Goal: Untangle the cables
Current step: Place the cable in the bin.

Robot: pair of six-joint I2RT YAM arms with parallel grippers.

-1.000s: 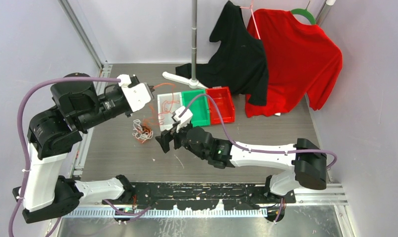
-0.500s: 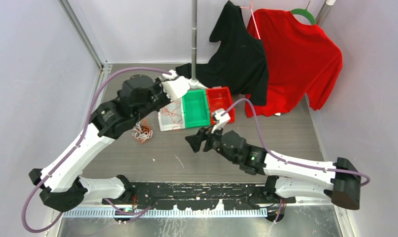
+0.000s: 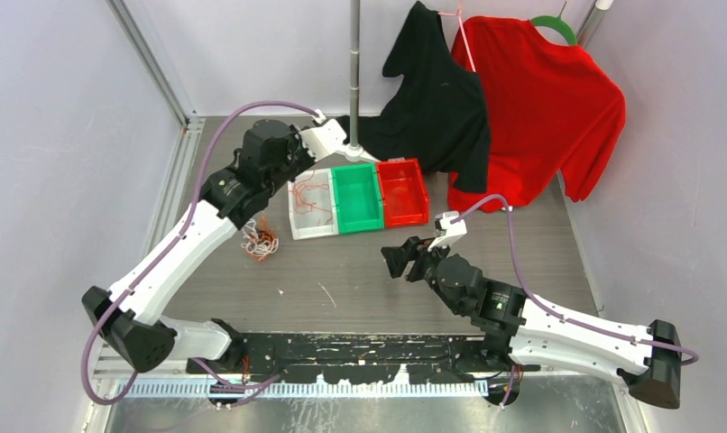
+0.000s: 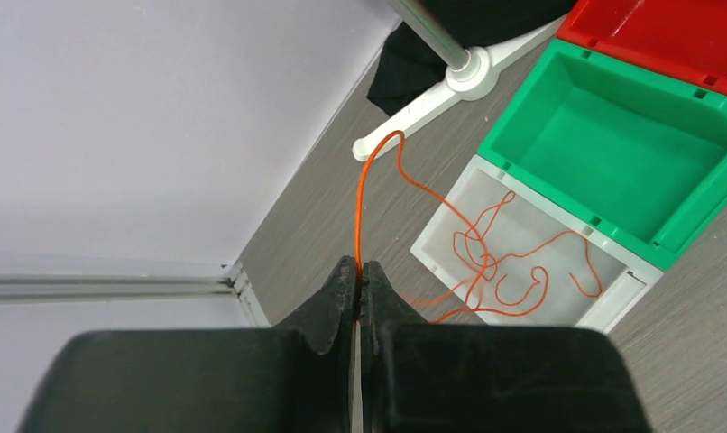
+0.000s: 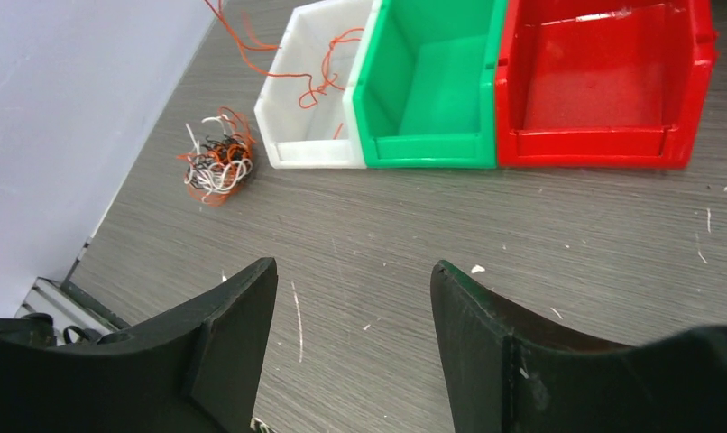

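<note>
Pale lilac walls on three sides, grey wood-grain worktop below.

Garments: 2. One red long-sleeved shirt and one black shirt hang at the back right, next to a metal pole on a white splayed foot.

Arms: 2.
- Left arm is stretched far forward and inward, with its wrist up near the pole foot, beyond the bins. Left jaws are pressed fully together, pinching a thin orange cable.
- Right arm lies low and long from the near right corner, with its wrist over bare worktop in front of the red bin. Right jaws are partly spread, with nothing between them.

Bins: 3, in one row, side by side and touching. Left to right: white translucent plastic bin, green plastic bin, red plastic bin. Green and red hold nothing visible.

Cables:
- The pinched orange one rises from the left jaws, arcs over and drops into the white bin, where it lies in loose loops.
- A small knot of thin orange, white and black cables sits on the worktop just left of the white bin. Can't count the strands in it.
</note>
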